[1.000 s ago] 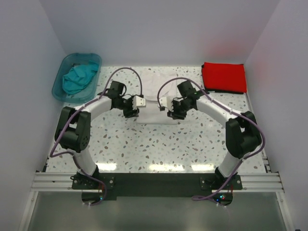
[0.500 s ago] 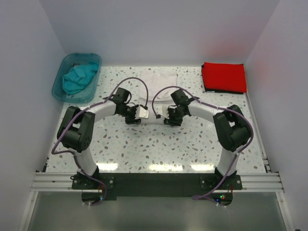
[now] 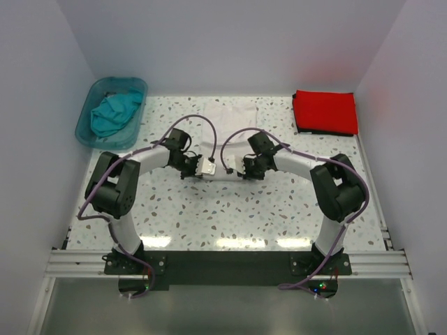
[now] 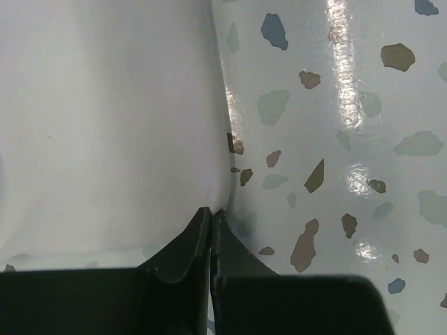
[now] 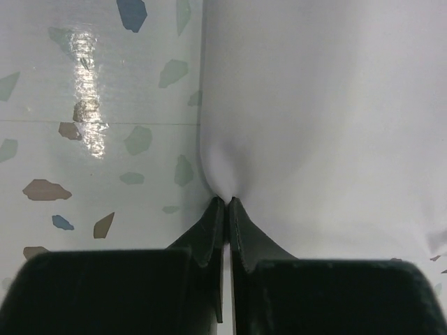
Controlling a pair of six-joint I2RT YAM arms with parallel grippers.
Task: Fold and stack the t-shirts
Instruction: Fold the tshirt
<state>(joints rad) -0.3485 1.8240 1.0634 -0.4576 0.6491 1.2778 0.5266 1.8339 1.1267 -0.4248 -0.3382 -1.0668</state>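
Observation:
The white t-shirt (image 3: 230, 115) lies flat in the middle of the table, partly folded into a narrow strip. My left gripper (image 3: 198, 173) sits at its near left corner, jaws shut on the cloth edge (image 4: 211, 211). At the near right corner my right gripper (image 3: 242, 172) is likewise shut, with a small pucker of cloth pulled into its tips (image 5: 228, 200). White cloth fills much of both wrist views (image 4: 105, 105) (image 5: 321, 105). A red t-shirt (image 3: 325, 112) lies folded at the back right. A teal t-shirt (image 3: 112, 113) lies crumpled in the tub.
The translucent teal tub (image 3: 87, 129) stands at the back left corner. White walls close in the table on the left, back and right. Speckled table surface (image 3: 223, 209) stretches between the shirt and the arm bases.
Both grippers have come down and nearer to the shirt's near edge and closed on its corners. The arms have drawn in a little since a second ago.

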